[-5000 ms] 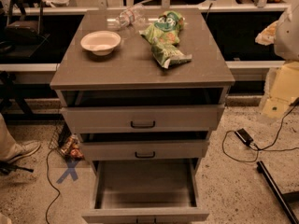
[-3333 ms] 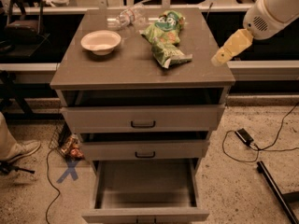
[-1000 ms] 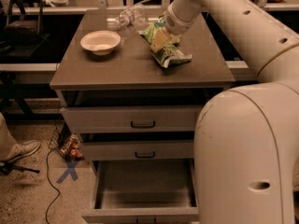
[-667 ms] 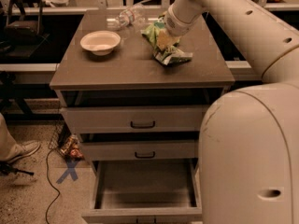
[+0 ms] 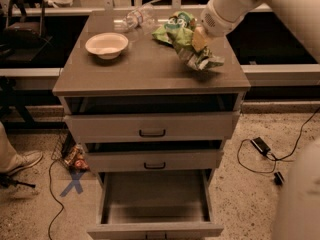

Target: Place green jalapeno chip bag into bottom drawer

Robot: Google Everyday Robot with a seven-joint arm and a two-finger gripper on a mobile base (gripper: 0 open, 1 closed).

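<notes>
The green jalapeno chip bag [image 5: 201,59], crumpled light green with a whitish end, hangs from my gripper just above the right of the grey cabinet's top. A flatter green bag with a round logo [image 5: 174,26] lies just behind it. My gripper [image 5: 199,39] comes in from the upper right and holds the upper end of the jalapeno bag. The bottom drawer [image 5: 155,196] is pulled out wide below, and its grey floor is bare.
A white bowl [image 5: 106,45] and a clear plastic bottle [image 5: 135,18] stand on the cabinet top [image 5: 125,71] at left and back. The two upper drawers [image 5: 152,126] are slightly open. Cables and a power adapter [image 5: 261,145] lie on the floor at right. A shoe [image 5: 20,161] is at left.
My arm has drawn back toward the upper right, so less of it fills the view. The gripper stays at the jalapeno bag, whose lower end has shifted a little to the right.
</notes>
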